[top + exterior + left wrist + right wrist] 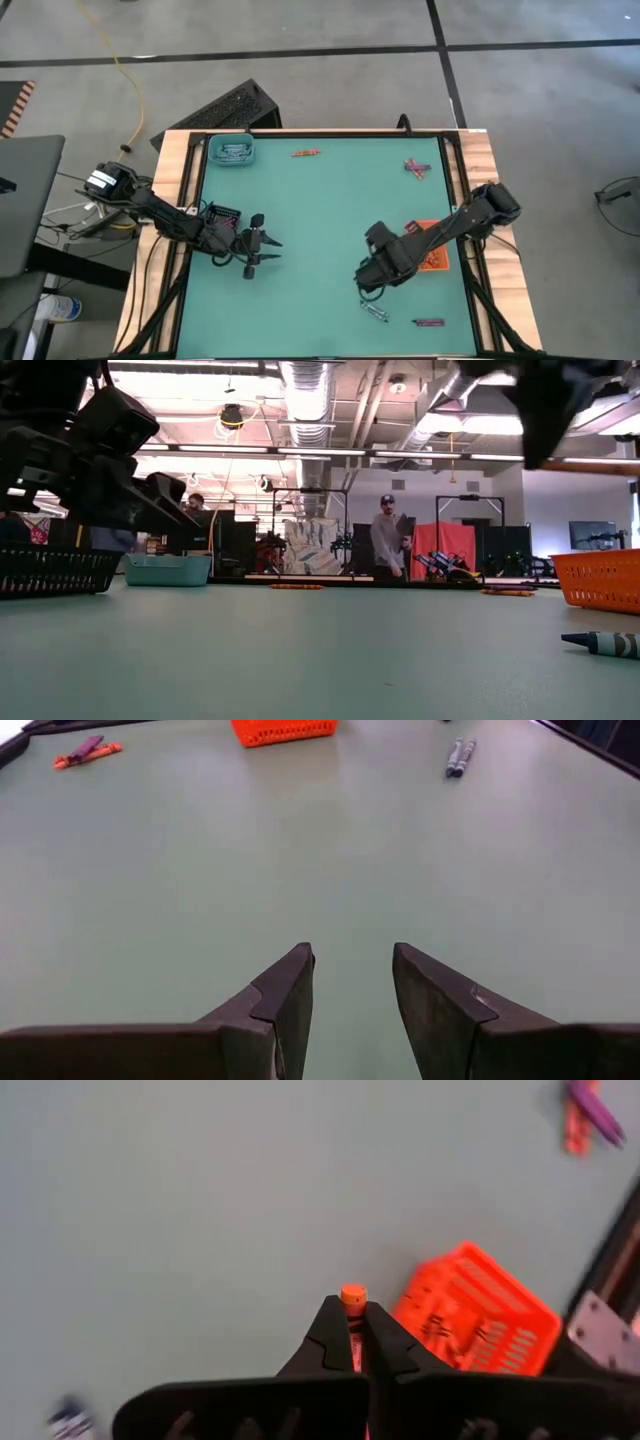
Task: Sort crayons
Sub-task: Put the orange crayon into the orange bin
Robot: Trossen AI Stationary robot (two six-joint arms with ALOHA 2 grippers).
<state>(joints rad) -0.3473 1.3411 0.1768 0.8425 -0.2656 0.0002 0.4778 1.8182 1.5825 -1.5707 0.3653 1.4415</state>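
Right tool (352,1325): arm reaching in from the table's (320,230) right edge, raised above the surface, clamped on an orange crayon (352,1296), just beside the orange tray (478,1323). Left tool (352,982): arm stretched low from the left edge, parted, holding nothing. Other crayons (306,153) lie scattered near the table's edges.
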